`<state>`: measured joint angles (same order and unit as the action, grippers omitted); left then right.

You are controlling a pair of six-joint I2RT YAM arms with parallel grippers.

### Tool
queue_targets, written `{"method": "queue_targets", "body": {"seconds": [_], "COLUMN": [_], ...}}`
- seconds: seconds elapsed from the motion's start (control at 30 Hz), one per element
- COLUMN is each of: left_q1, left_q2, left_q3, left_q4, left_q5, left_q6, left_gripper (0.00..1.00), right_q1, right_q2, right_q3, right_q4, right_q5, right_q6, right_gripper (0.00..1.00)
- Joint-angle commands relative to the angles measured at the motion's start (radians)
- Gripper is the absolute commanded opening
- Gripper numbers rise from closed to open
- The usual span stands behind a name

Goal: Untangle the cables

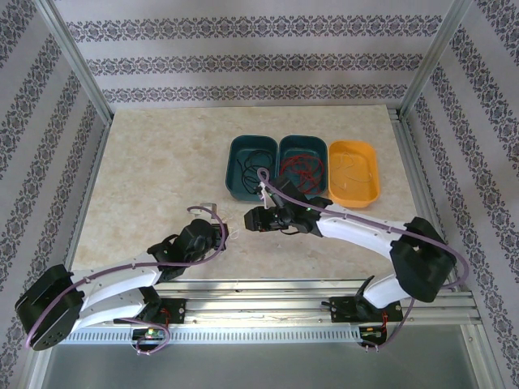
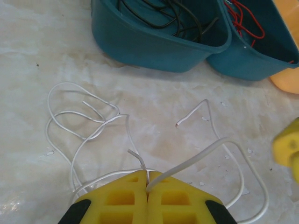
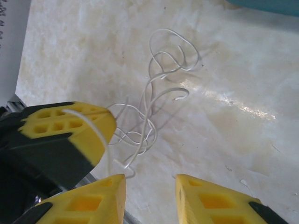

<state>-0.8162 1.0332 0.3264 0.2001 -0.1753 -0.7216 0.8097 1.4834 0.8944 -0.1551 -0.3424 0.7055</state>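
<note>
A thin white cable (image 2: 84,116) lies in loose loops on the marble table, and my left gripper (image 2: 147,183) is shut on one strand of it. Seen from above, the left gripper (image 1: 219,229) sits just left of my right gripper (image 1: 251,217). In the right wrist view the white cable (image 3: 149,107) is a small tangle ahead of the open right gripper (image 3: 150,186), which holds nothing. Another strand drapes over the left gripper's yellow finger (image 3: 70,130). A black cable (image 2: 173,16) lies in the left teal bin (image 1: 233,180). A red cable (image 1: 302,166) lies in the middle teal bin (image 2: 252,60).
An orange bin (image 1: 369,188) stands right of the two teal bins, all three in a row just beyond the grippers. The metal frame rail (image 1: 268,301) runs along the near table edge. Open tabletop (image 1: 154,162) spreads to the left and back.
</note>
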Motion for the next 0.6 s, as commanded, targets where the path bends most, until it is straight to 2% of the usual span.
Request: {"method": "queue_targets", "body": {"seconds": [0.0, 0.3, 0.57], "left_q1": [0.008, 0.008, 0.008], "left_q2": [0.006, 0.018, 0.019], "left_q3": [0.026, 0.025, 0.015], "left_q4": [0.056, 0.067, 0.078], "left_q5": [0.013, 0.031, 0.031], "left_q6": [0.019, 0.022, 0.017], "left_gripper": [0.0, 0.0, 0.0], "right_q1": [0.008, 0.006, -0.013], "right_q2": [0.033, 0.109, 0.088], "right_q3": [0.023, 0.068, 0.047], "right_q4": [0.065, 0.115, 0.15], "right_q5": [-0.018, -0.052, -0.078], "right_q6": [0.031, 0.051, 0.085], "right_gripper": [0.34, 0.34, 0.35]}}
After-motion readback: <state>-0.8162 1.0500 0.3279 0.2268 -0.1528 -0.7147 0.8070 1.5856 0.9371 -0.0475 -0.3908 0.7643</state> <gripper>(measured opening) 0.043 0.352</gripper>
